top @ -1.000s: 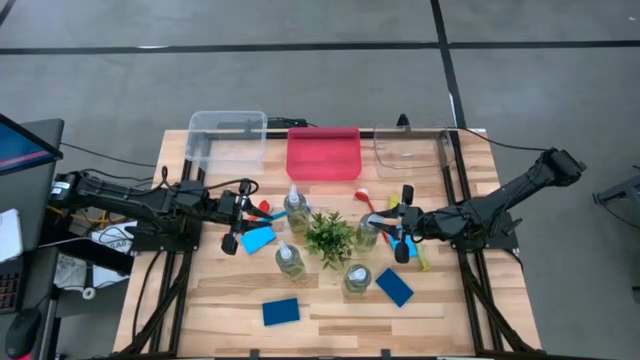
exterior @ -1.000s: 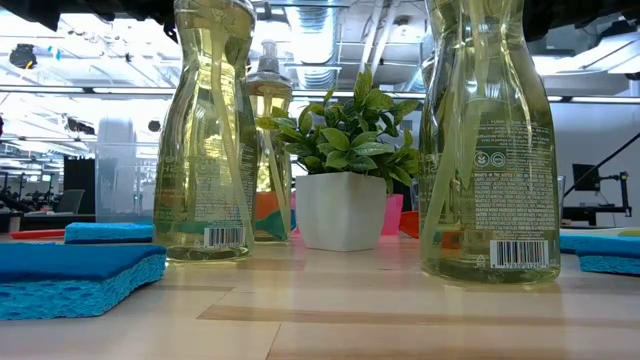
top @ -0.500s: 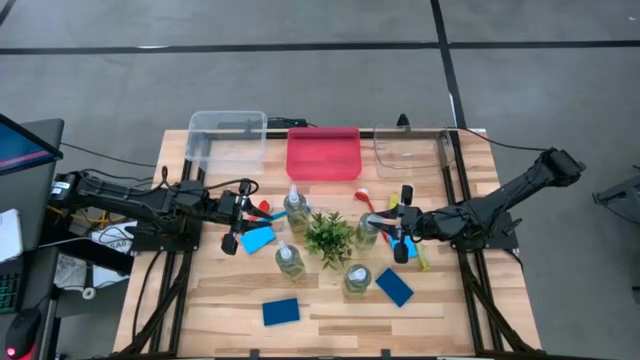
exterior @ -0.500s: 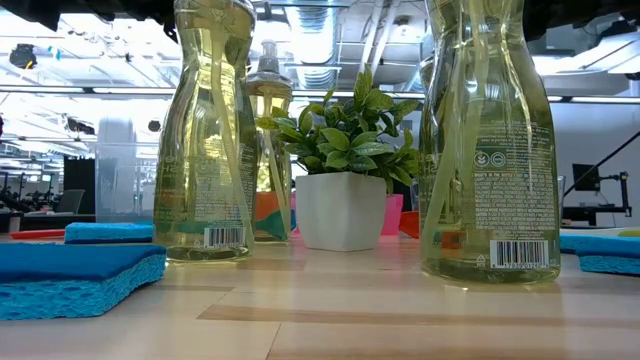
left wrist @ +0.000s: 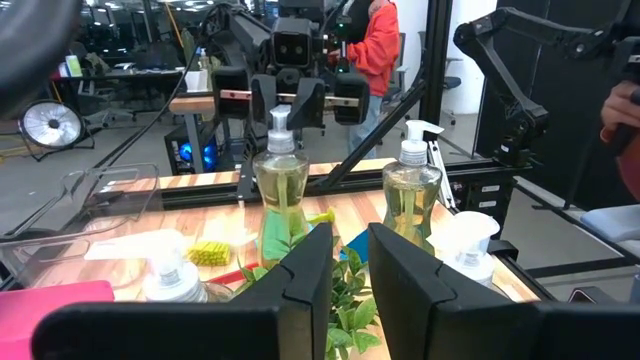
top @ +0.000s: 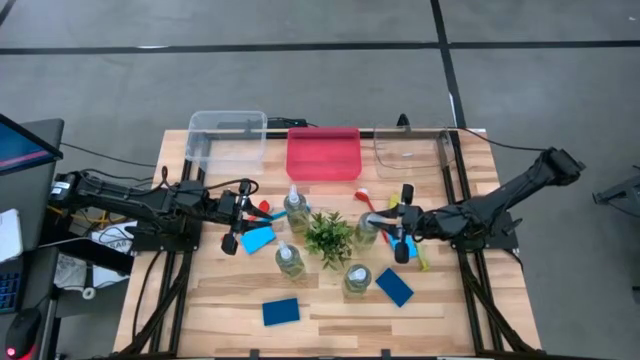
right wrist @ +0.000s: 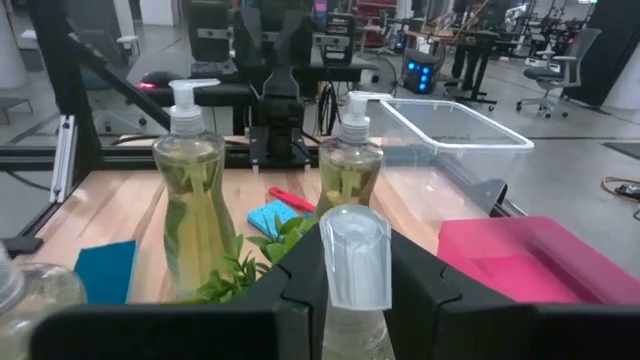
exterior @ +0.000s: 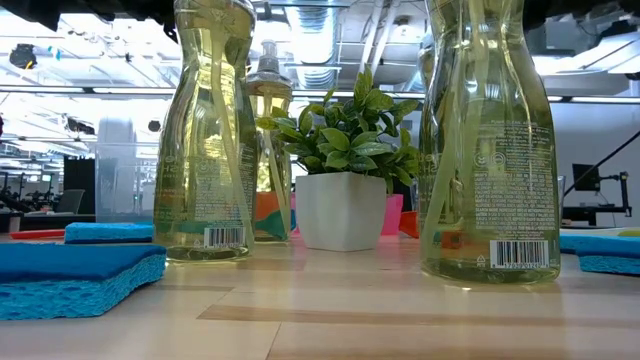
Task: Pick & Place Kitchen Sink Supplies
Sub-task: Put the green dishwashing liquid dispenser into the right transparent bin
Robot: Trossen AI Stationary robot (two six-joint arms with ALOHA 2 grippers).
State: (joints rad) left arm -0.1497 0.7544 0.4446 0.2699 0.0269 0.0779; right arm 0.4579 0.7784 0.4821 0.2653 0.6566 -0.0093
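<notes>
right gripper (top: 402, 224) low over the table (top: 330, 300), right of the plant (top: 328, 236), fingers (right wrist: 428, 290) parted on either side of the pump head of a pump bottle (top: 366, 232); contact with the pump head cannot be told. left gripper (top: 237, 217) left of the plant, fingers (left wrist: 400, 270) spread, nothing between them, just beside a blue sponge (top: 258, 239) and a red brush (top: 262, 208). three more pump bottles standing around the plant: behind-left (top: 294, 207), front-left (top: 288, 261), front-right (top: 356, 281). two more blue sponges flat near the front edge (top: 281, 312) (top: 394, 287). clear bin (top: 227, 138), pink bin (top: 323, 153) and second clear bin (top: 410, 150) in a row along the far edge.
</notes>
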